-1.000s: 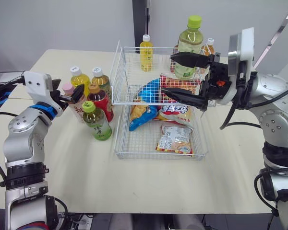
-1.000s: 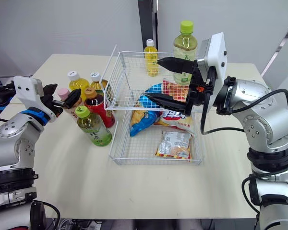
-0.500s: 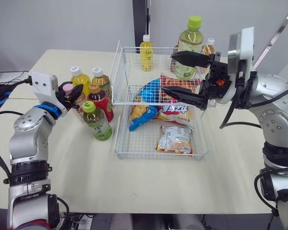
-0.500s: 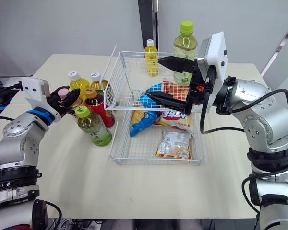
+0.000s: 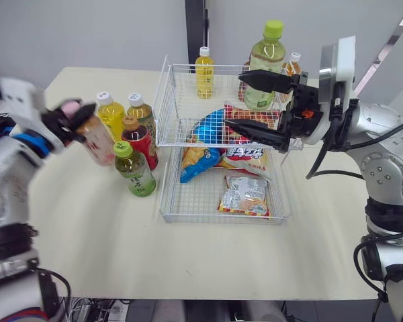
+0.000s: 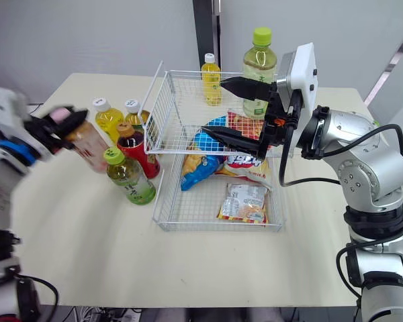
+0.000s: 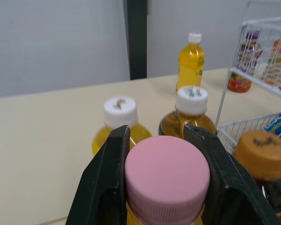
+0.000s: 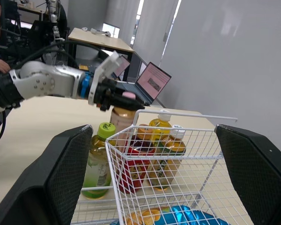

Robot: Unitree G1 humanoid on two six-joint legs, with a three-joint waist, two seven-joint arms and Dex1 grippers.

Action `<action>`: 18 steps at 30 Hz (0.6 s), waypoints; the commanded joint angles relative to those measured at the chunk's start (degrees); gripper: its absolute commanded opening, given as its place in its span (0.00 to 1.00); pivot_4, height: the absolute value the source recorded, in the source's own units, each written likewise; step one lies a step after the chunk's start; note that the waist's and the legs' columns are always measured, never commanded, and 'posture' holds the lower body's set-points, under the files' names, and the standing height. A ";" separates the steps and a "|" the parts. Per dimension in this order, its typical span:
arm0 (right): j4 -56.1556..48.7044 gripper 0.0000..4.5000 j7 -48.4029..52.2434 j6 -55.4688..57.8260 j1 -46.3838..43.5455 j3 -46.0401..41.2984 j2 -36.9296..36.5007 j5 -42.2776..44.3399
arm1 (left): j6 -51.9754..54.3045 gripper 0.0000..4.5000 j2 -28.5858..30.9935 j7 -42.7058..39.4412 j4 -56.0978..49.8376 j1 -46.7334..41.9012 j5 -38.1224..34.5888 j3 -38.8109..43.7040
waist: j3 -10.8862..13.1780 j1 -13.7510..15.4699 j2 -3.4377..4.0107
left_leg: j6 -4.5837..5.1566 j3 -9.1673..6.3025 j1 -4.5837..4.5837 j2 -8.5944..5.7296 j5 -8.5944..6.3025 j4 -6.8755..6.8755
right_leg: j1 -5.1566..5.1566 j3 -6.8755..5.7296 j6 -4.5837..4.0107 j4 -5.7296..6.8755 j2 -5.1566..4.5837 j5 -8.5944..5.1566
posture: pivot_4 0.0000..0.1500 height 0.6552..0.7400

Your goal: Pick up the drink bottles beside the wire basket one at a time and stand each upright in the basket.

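My left gripper (image 5: pixel 68 115) is shut on the neck of a pink-capped bottle (image 5: pixel 95 139), which hangs tilted above the table, left of the other bottles. In the left wrist view both fingers (image 7: pixel 107 183) press against the pink cap (image 7: pixel 167 177). Several bottles stand beside the wire basket (image 5: pixel 215 216): a yellow one (image 5: pixel 111 113), an amber one (image 5: pixel 140 111), a dark red one (image 5: pixel 140 142) and a green-capped one (image 5: pixel 138 173). My right gripper (image 5: pixel 237 102) hovers wide open over the basket's middle, holding nothing.
Snack packets (image 5: pixel 245 193) lie on the basket floor. A small yellow bottle (image 5: pixel 203 72) and a large green bottle (image 5: pixel 264 64) stand at the basket's far end. The near half of the table (image 5: pixel 188 261) is bare.
My left gripper closed on the pink-capped bottle, then lifted it up and to the left, away from the cluster. The right arm has stayed still.
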 commanded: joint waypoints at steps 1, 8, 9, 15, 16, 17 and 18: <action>-0.45 1.00 -0.31 -1.85 -1.24 -2.08 0.47 0.37 | 5.70 0.31 7.03 -4.66 -3.52 -7.56 -6.87 3.12 | 0.00 0.11 0.00 | 0.00 0.01 0.00 -0.03 0.00 0.00 | 0.00 0.00 0.01 0.00 -0.02 0.00 | 1.00 1.00; -0.71 1.00 -2.35 -3.20 -1.35 -2.49 1.57 -0.49 | 10.63 0.31 9.91 -10.11 6.07 -32.77 -8.15 -6.05 | 0.03 0.38 -0.01 | 0.00 -0.04 -0.03 -0.09 0.00 0.03 | 0.03 -0.07 0.06 -0.04 -0.01 -0.03 | 1.00 1.00; -1.04 1.00 -2.90 -3.29 -1.29 -2.64 1.60 -0.59 | 10.45 0.31 8.38 -10.48 7.32 -36.31 -7.82 -7.54 | 0.03 0.53 -0.01 | 0.00 -0.02 -0.03 -0.08 0.00 0.04 | 0.03 -0.04 0.06 0.00 -0.01 -0.03 | 1.00 1.00; -5.02 1.00 -8.05 -2.49 0.48 -5.11 0.27 -1.50 | 3.33 0.31 -4.88 -11.86 18.56 -52.32 -0.55 -16.96 | 0.03 0.92 -0.01 | 0.00 -0.01 -0.08 -0.11 0.00 0.08 | 0.01 -0.03 0.03 -0.01 0.00 -0.01 | 1.00 1.00; -5.80 1.00 -8.76 -2.05 0.87 -5.40 -0.10 -1.53 | 2.00 0.31 -6.90 -11.99 21.11 -53.96 0.65 -17.79 | 0.03 0.92 0.00 | 0.00 -0.01 -0.08 -0.11 0.00 0.08 | 0.00 -0.04 0.03 -0.02 0.00 -0.01 | 1.00 1.00; -6.94 1.00 -9.68 -1.45 1.52 -5.95 -0.72 -1.50 | 0.23 0.31 -9.75 -12.17 24.06 -55.59 1.79 -18.80 | 0.04 0.87 0.02 | 0.00 0.01 -0.08 -0.10 0.00 0.07 | 0.00 -0.02 0.02 -0.02 0.00 -0.01 | 1.00 1.00; -7.75 1.00 -10.41 -1.06 1.95 -6.22 -1.14 -1.48 | -1.12 0.31 -11.66 -12.51 26.33 -56.75 2.71 -19.37 | 0.04 0.88 0.02 | 0.00 0.03 -0.08 -0.10 0.00 0.06 | -0.01 0.00 0.02 -0.02 0.00 -0.01 | 1.00 1.00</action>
